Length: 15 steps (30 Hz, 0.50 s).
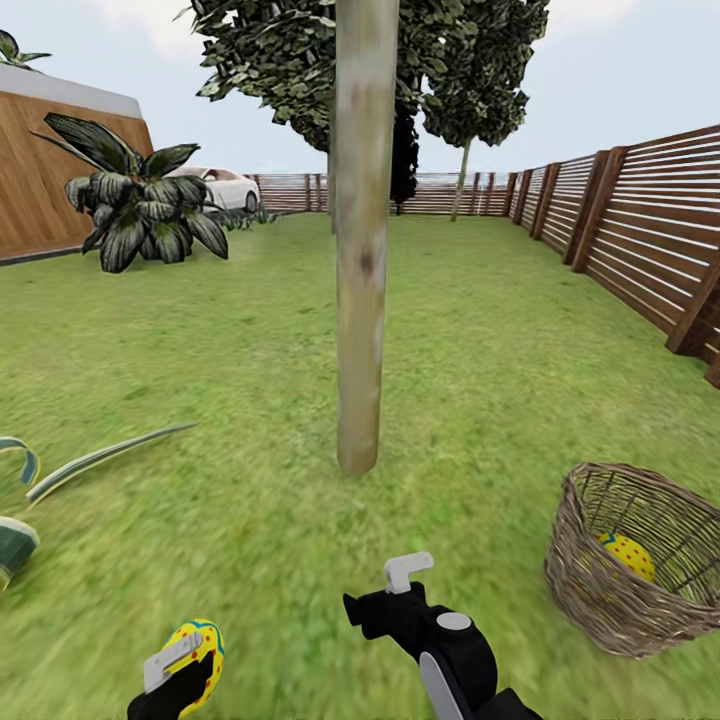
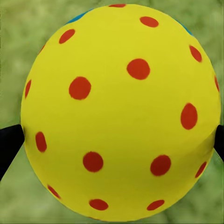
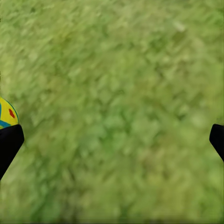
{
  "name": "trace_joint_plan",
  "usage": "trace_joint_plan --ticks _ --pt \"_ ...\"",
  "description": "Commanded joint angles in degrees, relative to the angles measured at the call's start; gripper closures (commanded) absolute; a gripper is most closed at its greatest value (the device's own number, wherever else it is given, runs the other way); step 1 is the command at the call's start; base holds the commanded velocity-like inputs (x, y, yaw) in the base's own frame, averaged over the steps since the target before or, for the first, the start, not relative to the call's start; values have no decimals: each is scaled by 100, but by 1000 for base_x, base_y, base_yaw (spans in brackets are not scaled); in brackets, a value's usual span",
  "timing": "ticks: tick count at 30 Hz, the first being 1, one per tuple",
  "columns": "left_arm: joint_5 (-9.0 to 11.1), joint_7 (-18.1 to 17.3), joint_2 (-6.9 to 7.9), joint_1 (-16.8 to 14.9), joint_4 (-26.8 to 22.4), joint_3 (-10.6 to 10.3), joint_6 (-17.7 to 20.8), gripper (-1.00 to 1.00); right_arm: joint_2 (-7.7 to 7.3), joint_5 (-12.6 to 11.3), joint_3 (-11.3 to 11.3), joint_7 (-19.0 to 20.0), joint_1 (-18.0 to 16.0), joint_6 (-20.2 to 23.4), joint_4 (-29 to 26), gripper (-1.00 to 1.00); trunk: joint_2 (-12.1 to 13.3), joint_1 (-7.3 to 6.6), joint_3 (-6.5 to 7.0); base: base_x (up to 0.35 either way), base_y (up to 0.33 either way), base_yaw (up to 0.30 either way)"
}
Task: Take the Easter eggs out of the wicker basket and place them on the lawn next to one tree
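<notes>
1. The left gripper [image 1: 185, 665] is closed on one Easter egg [image 1: 200, 645]; the left wrist view has the egg [image 2: 121, 112] wedged between the two dark fingertips [image 2: 9, 142], grass behind it.
2. The right gripper [image 1: 395, 590] holds nothing; its fingertips [image 3: 9, 140] stand wide apart over bare lawn [image 3: 116, 107], and a sliver of the held egg [image 3: 7, 114] peeks in beside one of them.
3. Step in hand, as I judge it: carrying an egg to the tree [image 1: 362, 250]. The egg hangs short of the trunk's foot, on the robot's side and to its left.
4. The next move calls for lowering the left arm until the egg meets the grass close to the trunk, then opening gently so it does not roll.
5. The wicker basket [image 1: 580, 560] sits on the lawn [image 1: 250, 400] right of the trunk, near the robot, with an egg [image 1: 628, 555] inside.
6. Count: two eggs visible, one held and one in the basket; the third I cannot place. One basket. One near trunk, further trees by the fence [image 1: 640, 225].
</notes>
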Motion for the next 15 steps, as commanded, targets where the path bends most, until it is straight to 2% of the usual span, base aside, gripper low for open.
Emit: trace_joint_plan --ticks 1,6,15 --pt "-60 -59 -10 -6 -33 44 23 100 -1 -63 13 -60 -4 21 -6 -100 -2 -1 -3 0 0 -86" --pt "-59 -61 -11 0 -114 44 25 100 -1 -64 22 -60 -4 21 -6 -100 -2 -1 18 65 0 -139" --pt "-59 -26 -11 1 -103 44 29 100 -1 -62 23 -60 -4 21 -6 -100 -2 -1 22 305 -2 -13"
